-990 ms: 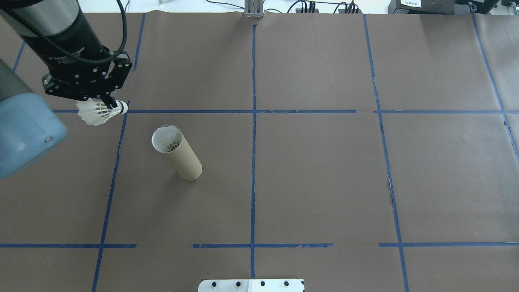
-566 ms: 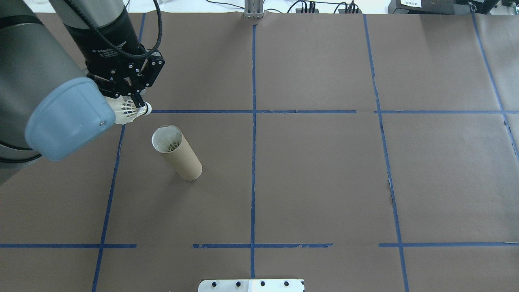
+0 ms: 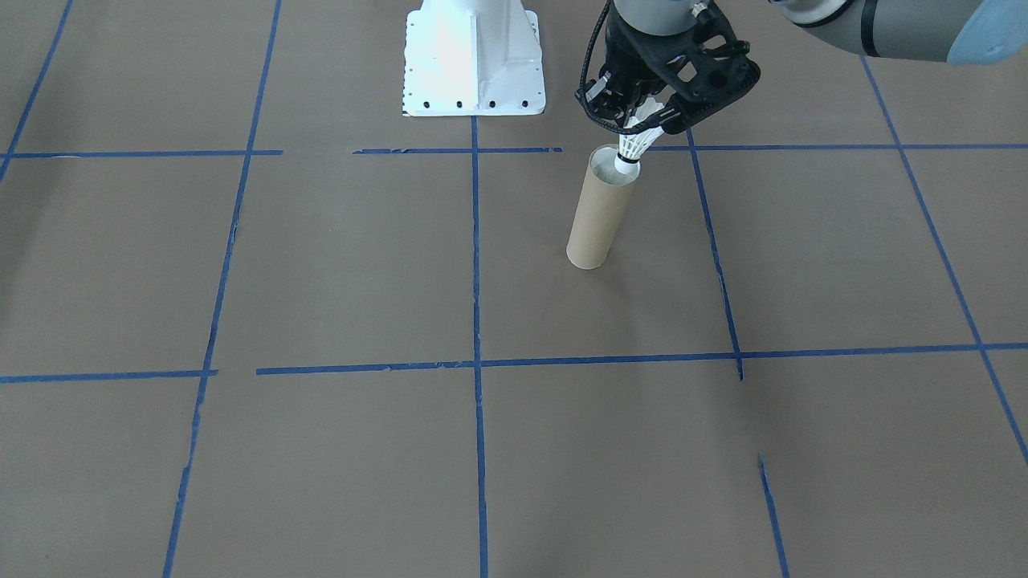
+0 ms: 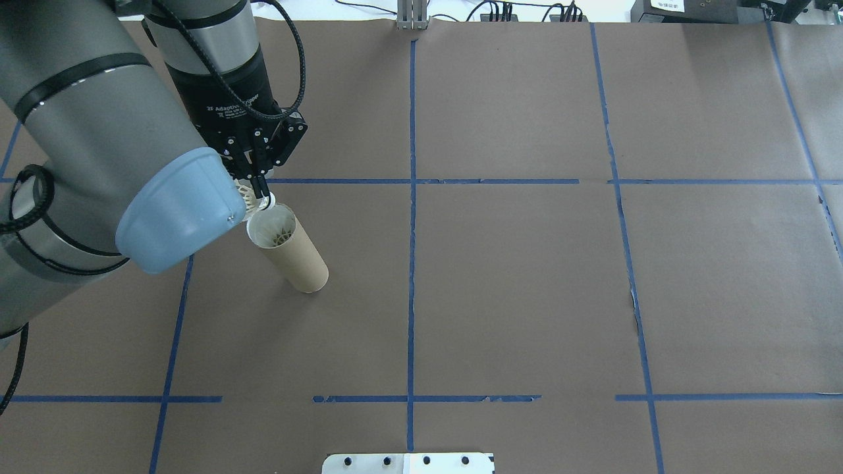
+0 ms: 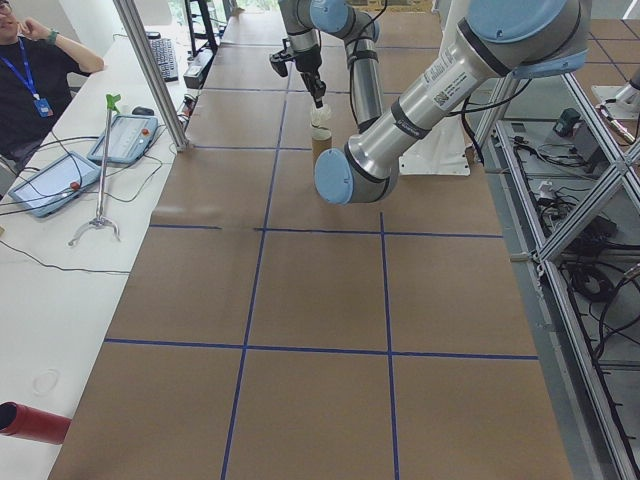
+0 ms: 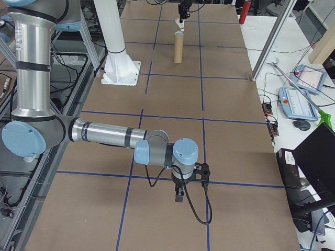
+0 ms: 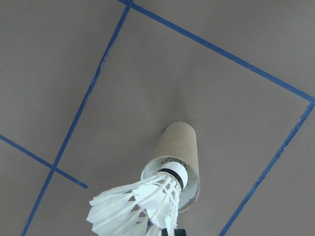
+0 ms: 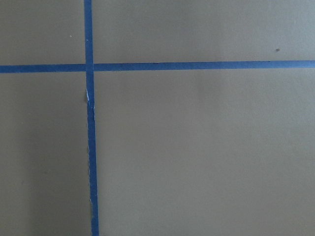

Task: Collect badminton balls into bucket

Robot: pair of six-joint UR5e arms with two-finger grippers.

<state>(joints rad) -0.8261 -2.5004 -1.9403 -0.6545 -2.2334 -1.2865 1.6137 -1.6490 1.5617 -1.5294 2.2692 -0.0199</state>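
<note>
Left gripper (image 3: 638,128) at the bench's left half: black, angular, two slim fingers (image 4: 253,179) clamped on one shuttlecock (image 3: 630,150). White feather skirt, flared and ribbed, pinched near the top; thin dark band above a rounded white cork tip. Cork points down, just at the mouth of the tube, not yet inside. Wrist view shows the cork (image 7: 173,173) centred over the opening.

One cardboard tube (image 4: 290,250): tall, narrow, plain brown matte card outside, pale whitish lining inside. Standing upright on the bench, open end up. Overhead view shows something feathery and ribbed already down inside the tube (image 4: 273,232); number of pieces cannot be told.

Bench (image 4: 527,276): covered in dull brown paper, smooth with faint creases, divided into rectangles by blue tape lines; tape frayed and broken in places.

One white metal base plate (image 3: 474,56) at the robot's side of the bench, glossy, bolted along its edge, well apart from the tube.

Right gripper (image 6: 179,194) seen only in the right side view, low over the bench far from the tube; whether its fingers are apart or together cannot be told. Its wrist camera shows only brown paper and two crossing tape lines.
</note>
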